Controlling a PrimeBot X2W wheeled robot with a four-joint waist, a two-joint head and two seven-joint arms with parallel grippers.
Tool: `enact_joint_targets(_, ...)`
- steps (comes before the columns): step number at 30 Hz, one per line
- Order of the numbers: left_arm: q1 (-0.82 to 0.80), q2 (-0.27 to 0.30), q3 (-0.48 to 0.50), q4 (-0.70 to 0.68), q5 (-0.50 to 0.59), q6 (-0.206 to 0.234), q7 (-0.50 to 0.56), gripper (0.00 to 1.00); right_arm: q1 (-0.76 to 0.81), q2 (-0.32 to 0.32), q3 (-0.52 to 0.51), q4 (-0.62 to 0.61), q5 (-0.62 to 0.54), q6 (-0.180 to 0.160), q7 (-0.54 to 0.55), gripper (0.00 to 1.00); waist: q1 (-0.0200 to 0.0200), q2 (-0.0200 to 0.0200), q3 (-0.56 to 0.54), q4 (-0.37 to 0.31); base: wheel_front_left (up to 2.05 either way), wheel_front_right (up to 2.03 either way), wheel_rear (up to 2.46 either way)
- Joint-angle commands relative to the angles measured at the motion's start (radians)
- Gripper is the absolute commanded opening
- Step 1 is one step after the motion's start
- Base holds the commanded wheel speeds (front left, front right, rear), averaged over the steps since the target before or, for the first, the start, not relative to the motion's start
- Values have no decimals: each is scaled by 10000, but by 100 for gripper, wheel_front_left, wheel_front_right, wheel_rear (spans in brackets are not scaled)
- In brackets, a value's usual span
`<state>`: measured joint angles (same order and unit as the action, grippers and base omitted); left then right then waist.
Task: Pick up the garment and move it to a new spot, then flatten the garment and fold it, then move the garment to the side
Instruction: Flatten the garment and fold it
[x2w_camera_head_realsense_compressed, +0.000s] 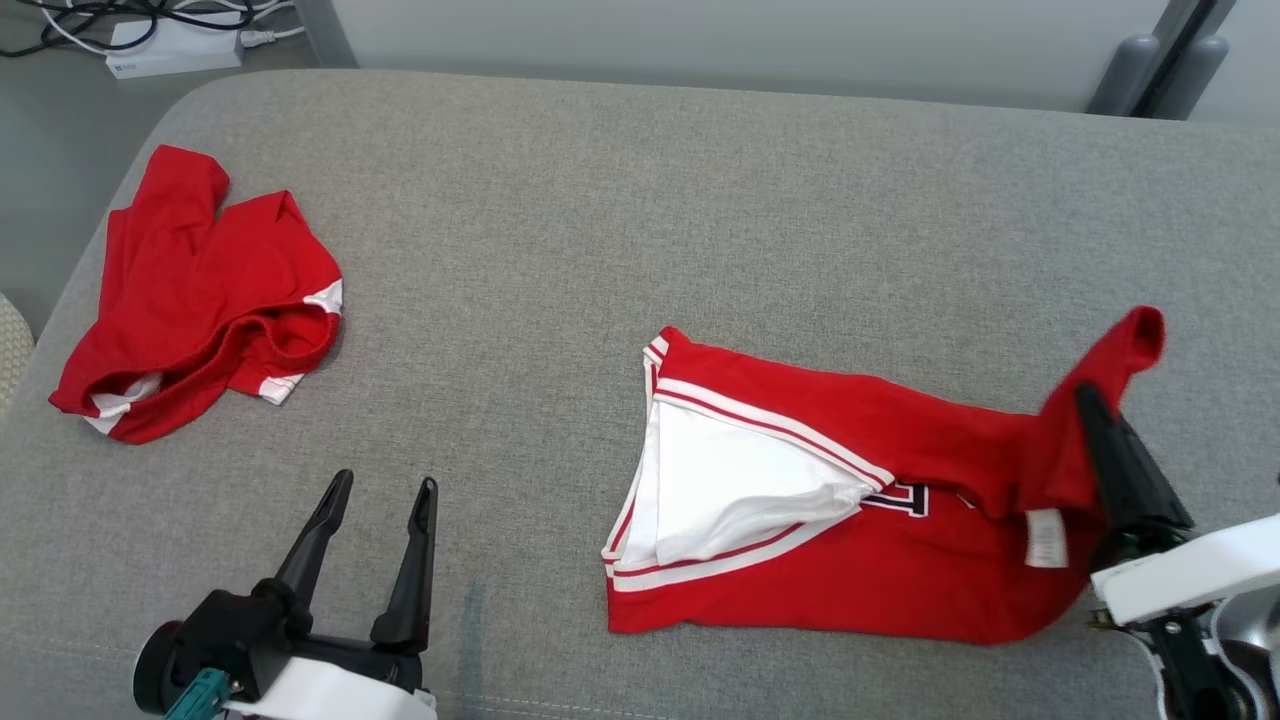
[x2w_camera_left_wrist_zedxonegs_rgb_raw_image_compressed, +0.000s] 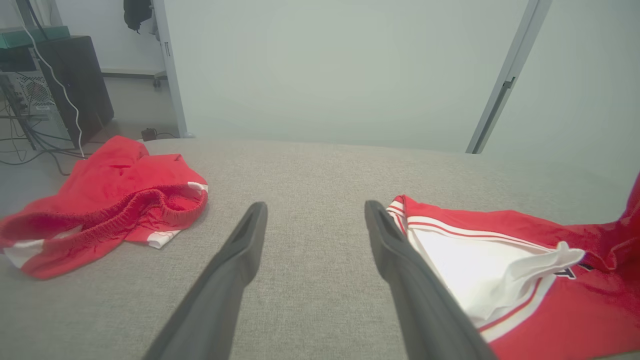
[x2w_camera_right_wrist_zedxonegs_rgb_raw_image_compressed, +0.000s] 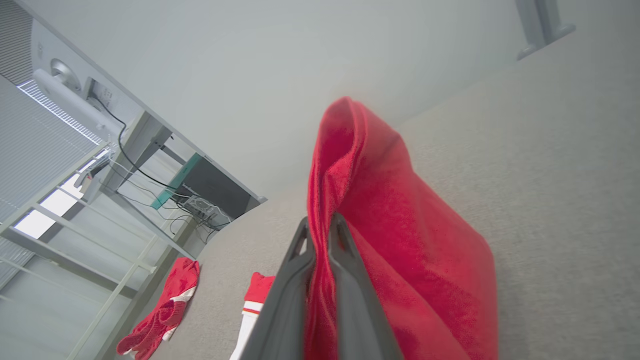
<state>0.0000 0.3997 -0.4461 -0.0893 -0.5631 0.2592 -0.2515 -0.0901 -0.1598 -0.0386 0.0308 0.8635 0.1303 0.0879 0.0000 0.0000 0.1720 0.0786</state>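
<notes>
Near right: garment, long axis left–right, raised right end pinched in right gripper; left gripper gapes empty.

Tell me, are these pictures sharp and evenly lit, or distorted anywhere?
Head view: soft, even light, faint shadow beside the crumpled shorts. Left wrist view: wide-angle stretch makes the open left gripper loom. Right wrist view: tilted; the jersey pinched in the right gripper looks slightly soft.

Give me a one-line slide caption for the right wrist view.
Right gripper shut on a bunched edge of the red garment, holding it up above the grey cushion.
</notes>
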Motion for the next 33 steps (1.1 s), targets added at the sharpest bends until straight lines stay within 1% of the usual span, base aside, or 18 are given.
enact_joint_targets(1, -620, 208, 354, -225, 69, -61, -93, 100, -41, 104, 434, -824, 72, 4, 261, 0, 0, 0, 59, -2, 0, 0, 0)
enact_joint_targets(4, -770, 192, 298, -199, 92, -117, -89, 100, -275, 595, 1190, -1568, 178, 4, 787, 0, 0, 0, 138, 46, 0, 0, 0)
enact_joint_targets(6, -854, 175, 257, -151, 106, -148, -89, 100, -503, 807, 1759, -1656, 156, 4, 1034, 0, 0, 0, 170, 98, 0, 0, 0)
enact_joint_targets(8, -927, 146, 203, -99, 117, -191, -89, 100, -791, 941, 2280, -1464, 61, 4, 1101, 0, 0, 0, 194, 181, 0, 0, 0)
enact_joint_targets(11, -1023, 86, 113, -6, 126, -268, -89, 100, -1348, 1041, 3033, -799, -158, 4, 947, 0, 0, 0, 238, 352, 0, 0, 0)
enact_joint_targets(13, -1082, 33, 53, 76, 134, -315, -90, 100, -1785, 1065, 3515, -185, -512, 4, 734, 0, 0, 0, 255, 495, 0, 0, 0)
enact_joint_targets(16, -1150, -48, -18, 191, 141, -381, -92, 100, -2384, 1086, 4264, 707, -609, 4, 398, 0, 0, 0, 261, 719, 0, 0, 0)
enact_joint_targets(17, -1182, -80, -47, 224, 144, -407, -92, 100, -2534, 1089, 4507, 981, -444, 4, 277, 0, 0, 0, 272, 797, 0, 0, 0)
enact_joint_targets(19, -1240, -127, -97, 306, 161, -464, -93, 100, -2878, 1091, 4946, 1580, -568, 4, 23, 0, 0, 0, 271, 940, 0, 0, 0)
enact_joint_targets(21, -1289, -180, -131, 372, 167, -518, -94, 100, -3103, 1092, 5364, 2145, -371, 4, -132, 0, 0, 0, 278, 1056, 0, 0, 0)
enact_joint_targets(24, -1340, -258, -151, 457, 195, -555, -96, 100, -3421, 1093, 5798, 3006, -376, 4, -437, 0, 0, 0, 264, 1147, 0, 0, 0)
enact_joint_targets(25, -1349, -284, -150, 474, 202, -562, -97, 100, -3506, 1094, 5932, 3208, -307, 4, -586, 44, 0, 0, 266, 1163, 0, 0, 0)
enact_joint_targets(26, -1357, -303, -147, 495, 210, -575, -97, 100, -3556, 1094, 6083, 3426, -147, 4, -612, 95, 0, 0, 265, 1174, 0, 0, 0)
enact_joint_targets(27, -1354, -314, -140, 517, 215, -586, -98, 100, -3630, 1094, 6239, 3555, -3, 4, -694, 100, 0, 0, 257, 1170, 0, 0, 0)
enact_joint_targets(30, -1320, -333, -88, 566, 218, -588, -99, 100, -3825, 1094, 6583, 3792, 194, 4, -1036, 100, 0, 0, 239, 1110, 0, 0, 0)
enact_joint_targets(33, -1279, -334, -28, 580, 203, -576, -100, 100, -3939, 1095, 6732, 3780, 128, 4, -1302, 100, 0, 0, 243, 1033, 0, 0, 0)
